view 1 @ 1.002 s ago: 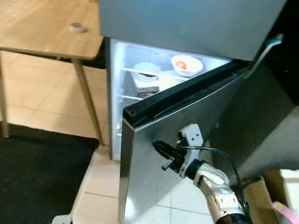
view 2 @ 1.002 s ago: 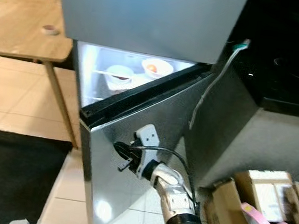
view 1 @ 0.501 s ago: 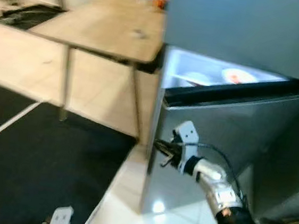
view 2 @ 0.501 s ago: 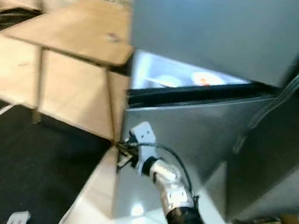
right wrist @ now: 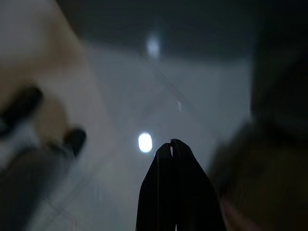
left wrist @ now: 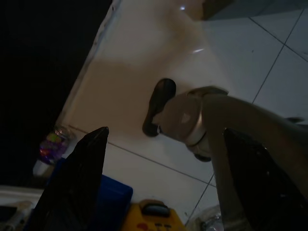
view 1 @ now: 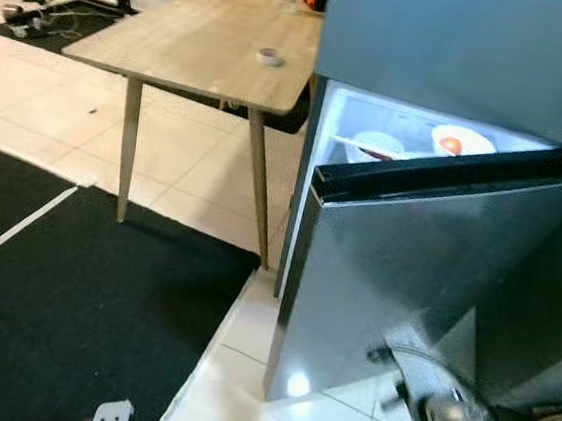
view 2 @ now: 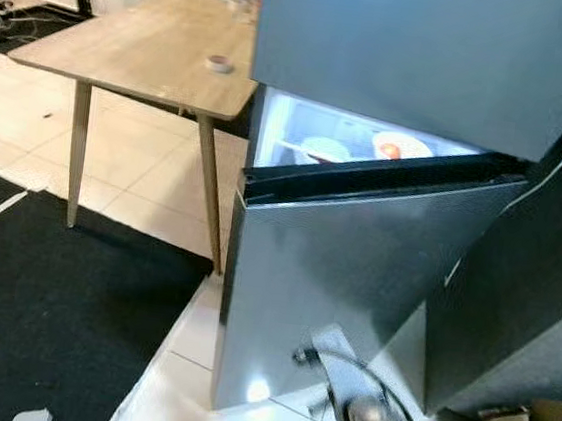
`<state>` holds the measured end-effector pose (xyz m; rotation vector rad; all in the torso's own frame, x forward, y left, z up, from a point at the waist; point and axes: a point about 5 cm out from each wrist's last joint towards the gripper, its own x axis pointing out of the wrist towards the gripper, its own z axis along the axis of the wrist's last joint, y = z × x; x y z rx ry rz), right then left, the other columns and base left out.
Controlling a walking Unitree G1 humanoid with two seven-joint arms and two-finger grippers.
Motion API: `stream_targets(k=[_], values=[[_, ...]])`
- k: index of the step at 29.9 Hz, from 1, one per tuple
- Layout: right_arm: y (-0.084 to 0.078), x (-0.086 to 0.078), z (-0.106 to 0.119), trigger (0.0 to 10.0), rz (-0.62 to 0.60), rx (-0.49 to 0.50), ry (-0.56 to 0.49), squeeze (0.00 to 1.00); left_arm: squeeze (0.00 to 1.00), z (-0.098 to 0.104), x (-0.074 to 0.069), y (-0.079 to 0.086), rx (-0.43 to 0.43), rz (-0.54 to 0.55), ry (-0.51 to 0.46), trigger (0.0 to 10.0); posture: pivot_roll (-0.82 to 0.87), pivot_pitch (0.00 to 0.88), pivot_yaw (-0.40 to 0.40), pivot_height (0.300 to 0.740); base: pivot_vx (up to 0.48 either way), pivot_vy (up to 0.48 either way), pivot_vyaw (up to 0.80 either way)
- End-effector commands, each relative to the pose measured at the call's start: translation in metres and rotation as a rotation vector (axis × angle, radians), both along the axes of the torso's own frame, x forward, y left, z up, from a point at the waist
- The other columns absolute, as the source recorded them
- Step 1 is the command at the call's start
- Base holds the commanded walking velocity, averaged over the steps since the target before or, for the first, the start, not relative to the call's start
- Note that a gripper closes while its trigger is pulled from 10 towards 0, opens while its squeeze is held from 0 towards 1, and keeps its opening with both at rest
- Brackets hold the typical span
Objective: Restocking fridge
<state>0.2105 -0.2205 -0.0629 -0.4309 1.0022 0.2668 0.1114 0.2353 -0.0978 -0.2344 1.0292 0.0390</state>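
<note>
The fridge [view 1: 425, 276] stands beside the table [view 1: 203, 41], its door ajar, 2 bowls [view 1: 461, 141] lit inside. The right gripper [right wrist: 171, 147], fingers pressed together and empty, hangs low before the door; the left gripper [left wrist: 163, 144] is spread wide, empty.

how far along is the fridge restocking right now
Looks nearly done: two bowls already sit on the lit shelf inside the fridge. The fridge door is partly shut but ajar. The right gripper, empty with fingers together, is low near the floor. Left: push the door fully closed.

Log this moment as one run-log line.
fridge door: ajar | right pincer: shut, low near door | bowls: inside | left pincer: open, idle
</note>
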Motion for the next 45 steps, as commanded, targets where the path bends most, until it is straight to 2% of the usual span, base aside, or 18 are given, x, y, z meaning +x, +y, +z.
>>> stream_targets(k=[1, 2, 3, 6, 8, 9, 10, 12, 34, 45], values=[[-0.012, -0.033, -0.016, 10.0, -0.033, -0.06, 0.109, 0.0, 0.0, -0.002, -0.006, 0.001, 0.001, -0.007, 0.021, 10.0, 0.01, 0.0, -0.068, 0.74, 0.0, 0.0, 0.0], [-0.014, -0.047, -0.022, 10.0, -0.075, -0.05, 0.145, 0.0, 0.0, -0.001, -0.006, 0.001, 0.001, -0.007, 0.02, 10.0, 0.01, 0.0, -0.067, 0.74, 0.0, 0.0, 0.0], [-0.014, -0.047, -0.022, 10.0, -0.075, -0.05, 0.145, 0.0, 0.0, -0.001, -0.006, 0.001, 0.001, -0.007, 0.02, 10.0, 0.01, 0.0, -0.067, 0.74, 0.0, 0.0, 0.0], [-0.017, -0.085, -0.035, 10.0, -0.126, -0.055, 0.249, 0.0, 0.0, -0.002, -0.006, 0.001, 0.002, -0.011, 0.021, 10.0, 0.01, 0.0, -0.064, 0.74, 0.0, 0.0, 0.0], [-0.017, -0.102, -0.04, 10.0, -0.114, -0.069, 0.297, 0.0, 0.0, -0.002, -0.006, 0.001, 0.003, -0.015, 0.025, 10.0, 0.01, 0.0, -0.064, 0.74, 0.0, 0.0, 0.0], [-0.017, -0.102, -0.04, 10.0, -0.114, -0.069, 0.297, 0.0, 0.0, -0.002, -0.006, 0.001, 0.003, -0.015, 0.025, 10.0, 0.01, 0.0, -0.064, 0.74, 0.0, 0.0, 0.0], [-0.017, -0.12, -0.045, 10.0, -0.104, -0.077, 0.355, 0.0, 0.0, -0.002, -0.006, 0.0, 0.003, -0.02, 0.028, 10.0, 0.01, 0.0, -0.064, 0.74, 0.0, 0.0, 0.0], [-0.018, -0.127, -0.046, 10.0, -0.123, -0.076, 0.379, 0.0, 0.0, -0.002, -0.006, -0.001, 0.003, -0.022, 0.029, 10.0, 0.01, 0.0, -0.064, 0.74, 0.0, 0.0, 0.0], [-0.018, -0.118, -0.044, 10.0, -0.103, -0.088, 0.345, 0.0, 0.0, -0.003, -0.007, -0.002, 0.026, -0.064, 0.05, 10.0, 0.01, 0.0, -0.056, 0.74, 0.235, 0.0, 0.0], [-0.019, -0.124, -0.045, 10.0, -0.114, -0.084, 0.348, 0.0, 0.0, -0.002, -0.006, 0.0, 0.035, -0.063, 0.051, 10.0, 0.01, 0.0, -0.047, 0.74, 0.265, 0.0, 0.0]])
